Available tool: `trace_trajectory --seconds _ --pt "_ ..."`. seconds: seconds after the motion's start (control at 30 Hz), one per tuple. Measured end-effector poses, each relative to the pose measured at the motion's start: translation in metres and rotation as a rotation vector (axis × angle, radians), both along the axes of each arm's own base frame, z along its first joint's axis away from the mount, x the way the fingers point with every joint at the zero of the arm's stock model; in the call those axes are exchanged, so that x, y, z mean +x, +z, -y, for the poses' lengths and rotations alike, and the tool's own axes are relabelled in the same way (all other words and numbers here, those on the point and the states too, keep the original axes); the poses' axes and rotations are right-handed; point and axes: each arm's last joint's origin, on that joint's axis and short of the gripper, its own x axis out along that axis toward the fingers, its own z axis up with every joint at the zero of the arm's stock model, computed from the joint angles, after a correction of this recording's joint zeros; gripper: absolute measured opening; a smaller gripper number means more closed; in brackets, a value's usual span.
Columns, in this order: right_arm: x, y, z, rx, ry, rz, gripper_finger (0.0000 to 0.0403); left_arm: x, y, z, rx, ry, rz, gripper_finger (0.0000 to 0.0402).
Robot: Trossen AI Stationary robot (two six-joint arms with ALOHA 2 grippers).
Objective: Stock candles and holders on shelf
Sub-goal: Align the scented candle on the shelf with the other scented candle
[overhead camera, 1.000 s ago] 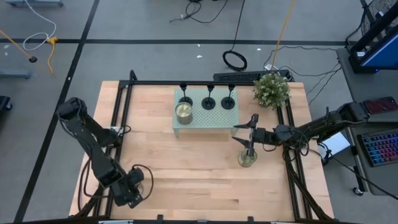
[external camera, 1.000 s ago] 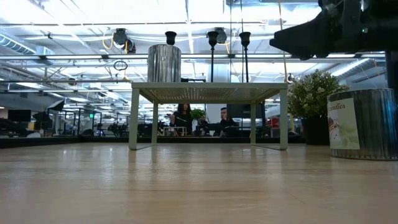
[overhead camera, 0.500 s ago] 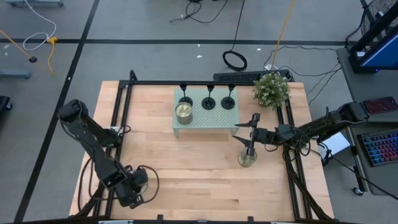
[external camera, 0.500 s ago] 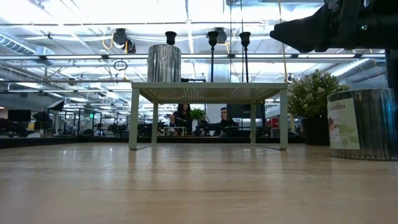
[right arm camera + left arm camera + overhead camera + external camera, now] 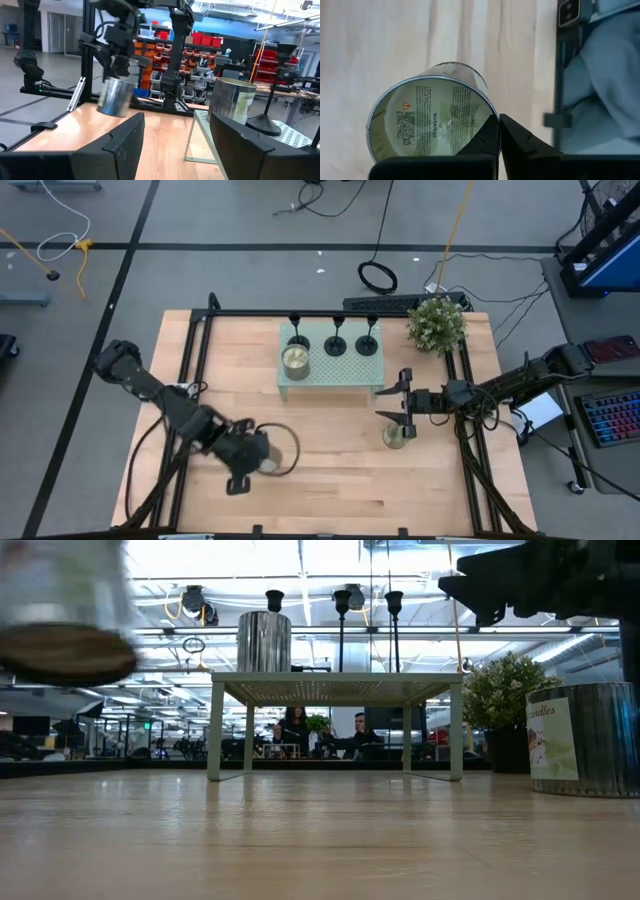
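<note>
Left gripper [image 5: 262, 463]: was seen in the lower left-centre of the high view, above the wooden tabletop [image 5: 320, 480], its dark fingers [image 5: 520, 142] pinched on a tin.
Carried candle [image 5: 280, 450]: a short round silvery metal tin with pale green-yellow wax was held clear of the table; its printed warning label faced the left wrist camera [image 5: 432, 117], and it showed blurred at the upper left of the low view [image 5: 65, 615].
Right gripper [image 5: 400, 402]: was held right of centre in the high view, just above a second tin, its fingers [image 5: 125, 140] spread apart with nothing between them.
Second candle [image 5: 397, 436]: a like metal tin stood on the tabletop right of the shelf, at the right edge of the low view [image 5: 585, 740].
Shelf [image 5: 335, 370]: a low mint-green perforated metal stand was placed in the upper centre of the high view.
Third candle [image 5: 295, 360]: stood on the shelf's left part.
Holders [image 5: 338, 345]: three small black candlestick holders were ranged in a row along the shelf's far edge.
Potted plant [image 5: 436, 324]: a bushy green plant stood at the upper right, beside the shelf.
</note>
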Motion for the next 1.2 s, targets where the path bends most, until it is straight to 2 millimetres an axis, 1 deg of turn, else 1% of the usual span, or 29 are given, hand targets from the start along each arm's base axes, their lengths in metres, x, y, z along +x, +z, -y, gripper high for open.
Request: trace_trajectory --seconds 0.13,0.23,0.33,0.5,0.6,0.7,0.83,0.93,1.07,1.2 --pt "0.000 0.000 0.000 0.002 0.007 0.000 0.0222 0.016 0.009 -0.025 0.070 -0.114 0.052 0.0003" --pt "0.000 0.000 0.000 0.008 0.009 0.000 0.0222 0.031 0.025 -0.043 0.112 -0.156 0.157 0.0003" --pt "0.000 0.000 0.000 0.003 0.008 0.000 0.0222 0.047 0.035 -0.063 0.200 -0.176 0.205 0.0003" --pt "0.000 0.000 0.000 -0.039 -0.011 0.002 0.0222 0.090 0.049 -0.084 0.302 -0.224 0.267 0.0003" --pt "0.000 0.000 0.000 -0.048 -0.012 0.001 0.0222 0.120 0.058 -0.094 0.342 -0.252 0.299 0.0003" --pt "0.000 -0.002 0.000 -0.054 -0.012 -0.019 0.0222 0.142 0.066 -0.108 0.380 -0.275 0.272 0.0003" --pt "-0.001 -0.004 0.001 -0.057 -0.034 -0.054 0.0222 0.158 0.082 -0.131 0.395 -0.232 0.267 0.0003" --pt "-0.003 -0.005 0.004 -0.032 -0.107 -0.088 0.0222 0.162 0.087 -0.153 0.380 -0.162 0.243 0.0003" --pt "-0.008 -0.007 0.005 -0.055 -0.102 -0.151 0.0222 0.168 0.077 -0.180 0.316 -0.108 0.197 0.0003" --pt "-0.013 -0.010 0.005 -0.068 -0.083 -0.207 0.0222 0.175 0.067 -0.195 0.311 -0.080 0.177 0.0003"
